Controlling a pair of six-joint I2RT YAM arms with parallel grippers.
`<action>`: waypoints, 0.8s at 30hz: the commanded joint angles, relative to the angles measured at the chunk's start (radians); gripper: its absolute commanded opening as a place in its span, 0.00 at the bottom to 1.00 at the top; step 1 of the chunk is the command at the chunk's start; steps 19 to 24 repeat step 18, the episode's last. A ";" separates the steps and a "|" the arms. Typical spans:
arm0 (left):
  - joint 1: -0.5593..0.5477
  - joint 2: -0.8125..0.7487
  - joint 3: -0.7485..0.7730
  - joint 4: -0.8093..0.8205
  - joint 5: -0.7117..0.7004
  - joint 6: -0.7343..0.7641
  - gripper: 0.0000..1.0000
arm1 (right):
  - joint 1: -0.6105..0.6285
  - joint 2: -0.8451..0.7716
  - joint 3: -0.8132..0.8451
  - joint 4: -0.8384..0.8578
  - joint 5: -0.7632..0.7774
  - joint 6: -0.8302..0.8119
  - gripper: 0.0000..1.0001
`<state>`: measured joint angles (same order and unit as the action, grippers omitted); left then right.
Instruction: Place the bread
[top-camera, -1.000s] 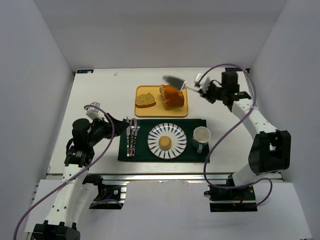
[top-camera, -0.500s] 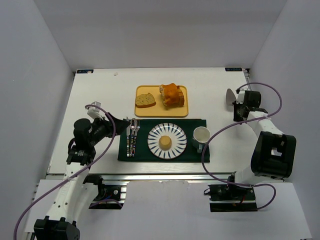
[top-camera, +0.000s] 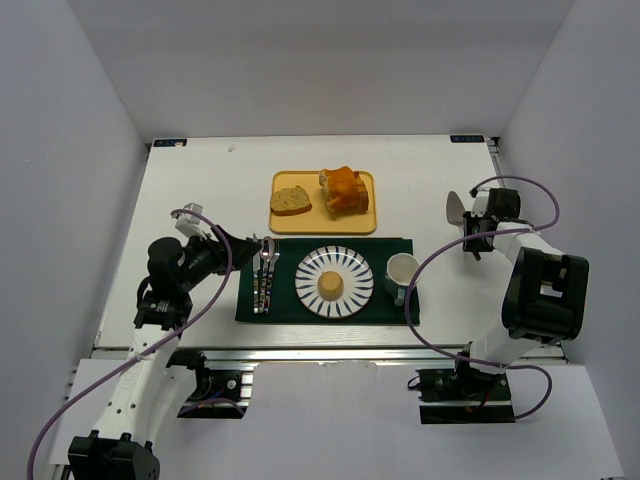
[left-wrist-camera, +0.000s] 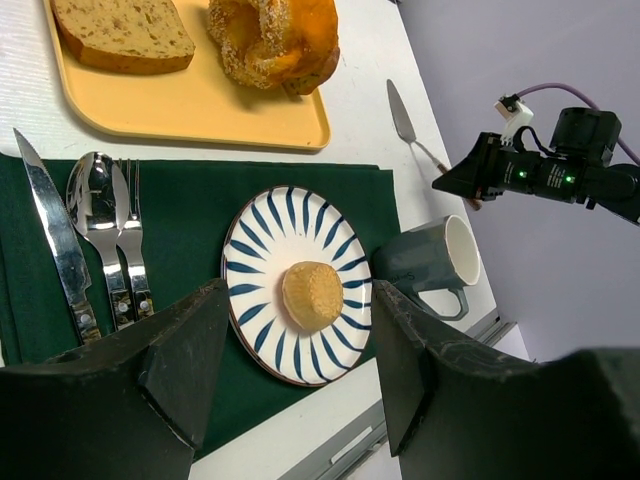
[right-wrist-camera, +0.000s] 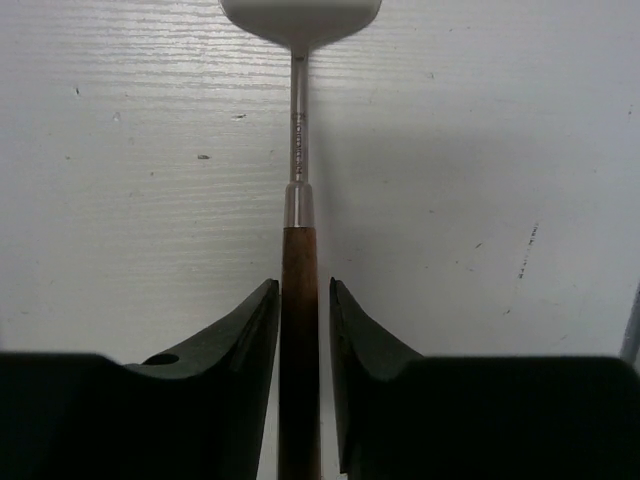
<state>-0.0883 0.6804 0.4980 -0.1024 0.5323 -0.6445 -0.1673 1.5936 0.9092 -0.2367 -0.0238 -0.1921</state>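
Bread (left-wrist-camera: 312, 295) round, dome up, centred on plate (left-wrist-camera: 262, 225)

Bright, even overhead light floods the white worktop (top-camera: 200, 180), washing it close to pure white in the top view, where shadows under the arms stay short and soft. In the left wrist view the left fingers (left-wrist-camera: 180, 370) sink into near-black foreground shadow, while the spoon (left-wrist-camera: 92, 190) and knife (left-wrist-camera: 50, 220) throw hard glints. That frame is sharp but tilted, with a wide-angle stretch toward its edges. In the right wrist view the right fingers (right-wrist-camera: 235, 350) are underexposed black shapes, the worktop's grain reads crisply, and the blade of the spatula (right-wrist-camera: 298, 270) burns out to white at the top edge.
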 joint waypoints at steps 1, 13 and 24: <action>-0.004 -0.016 -0.007 0.021 0.008 0.002 0.68 | -0.012 -0.004 0.049 -0.006 -0.047 -0.026 0.34; -0.004 -0.015 -0.006 0.018 0.006 0.006 0.68 | -0.015 -0.110 0.279 -0.160 -0.094 -0.099 0.89; -0.004 0.013 0.016 0.017 0.015 0.020 0.68 | 0.021 -0.083 0.512 -0.167 -0.266 -0.087 0.90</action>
